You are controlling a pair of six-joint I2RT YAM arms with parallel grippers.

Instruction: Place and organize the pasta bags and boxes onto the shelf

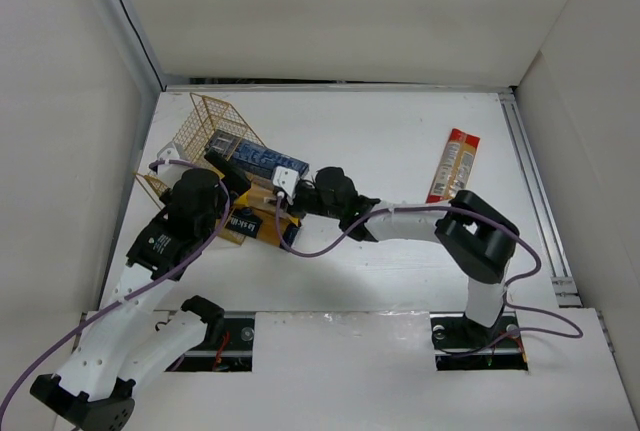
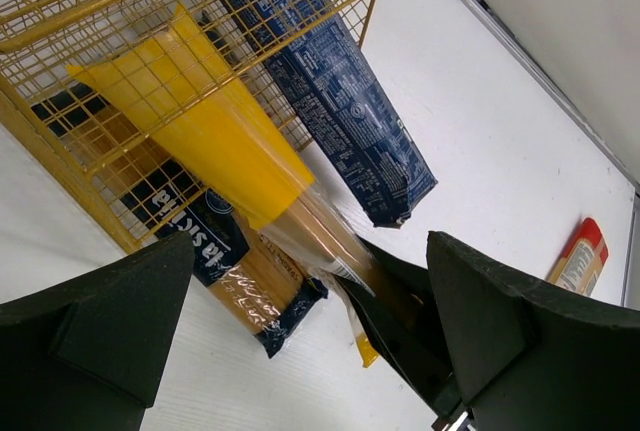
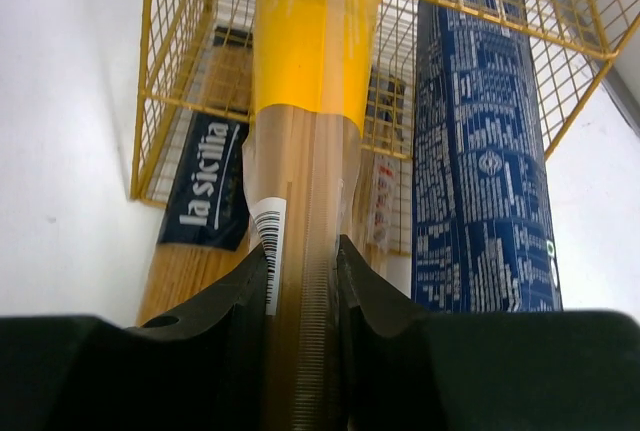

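White panels wall in a white desk [image 1: 400, 141]. At its far left stands the shelf [image 1: 203, 119]. The right gripper [image 3: 300, 251] is clamped on the clear end of the yellow bag [image 3: 310, 51], whose yellow end lies inside the shelf. Beside it the blue box [image 3: 480, 171] sits partly in the shelf, near end sticking out. Beneath lie labelled packs [image 3: 205, 186], seemingly half inside. The left gripper [image 2: 312, 251] hangs wide open, holding nothing, near the shelf. The red bag [image 1: 453, 164] lies well apart on the right.

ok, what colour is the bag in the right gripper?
Yellow bag, clear lower end; best in right wrist view.
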